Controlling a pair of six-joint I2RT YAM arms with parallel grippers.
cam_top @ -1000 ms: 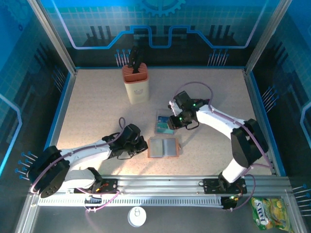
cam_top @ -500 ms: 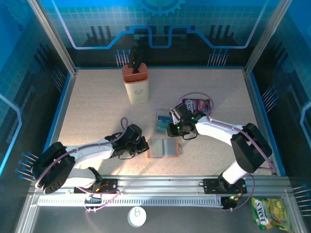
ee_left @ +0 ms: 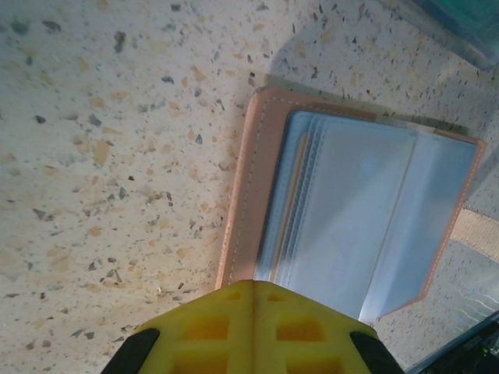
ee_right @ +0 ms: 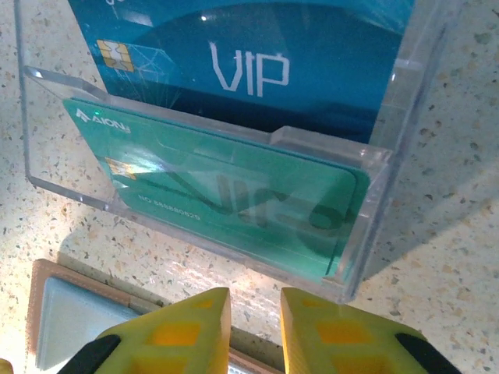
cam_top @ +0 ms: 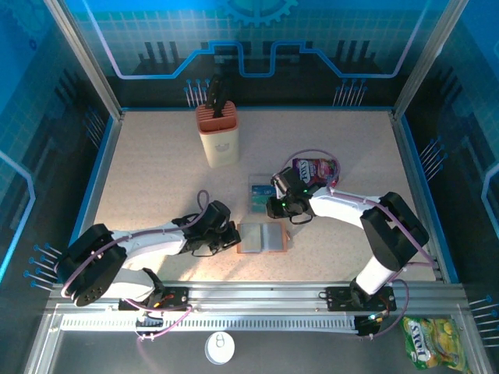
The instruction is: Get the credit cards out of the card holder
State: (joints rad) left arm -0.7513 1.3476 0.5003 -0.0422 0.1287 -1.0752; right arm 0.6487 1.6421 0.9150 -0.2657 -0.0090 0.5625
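Note:
The brown card holder (ee_left: 242, 210) lies open on the table, grey-blue pockets up. Thin clear pockets (ee_left: 298, 195), one with a tan-orange edge, lie stacked on its left side. My left gripper (ee_left: 253, 285) is shut, its yellow tips pressed together at the holder's near left edge, with nothing between them. From above, the left gripper (cam_top: 232, 238) touches the holder (cam_top: 263, 238) on its left. My right gripper (ee_right: 256, 312) hovers over bare table between the holder's far edge and the box, jaws a narrow gap apart and empty. A teal card (ee_right: 234, 202) and a blue VIP card (ee_right: 249, 70) lie in a clear plastic box (ee_right: 378, 195).
The clear box (cam_top: 261, 195) sits just beyond the holder. A purple snack packet (cam_top: 316, 168) lies to its right, behind the right arm. A beige knife block (cam_top: 218, 136) stands at the back. A yellow-green packet (cam_top: 425, 340) lies outside the frame rail.
The right gripper came back from over the clear box toward the holder's far edge, its jaws narrowing. The left gripper came down a little at the holder's left edge.

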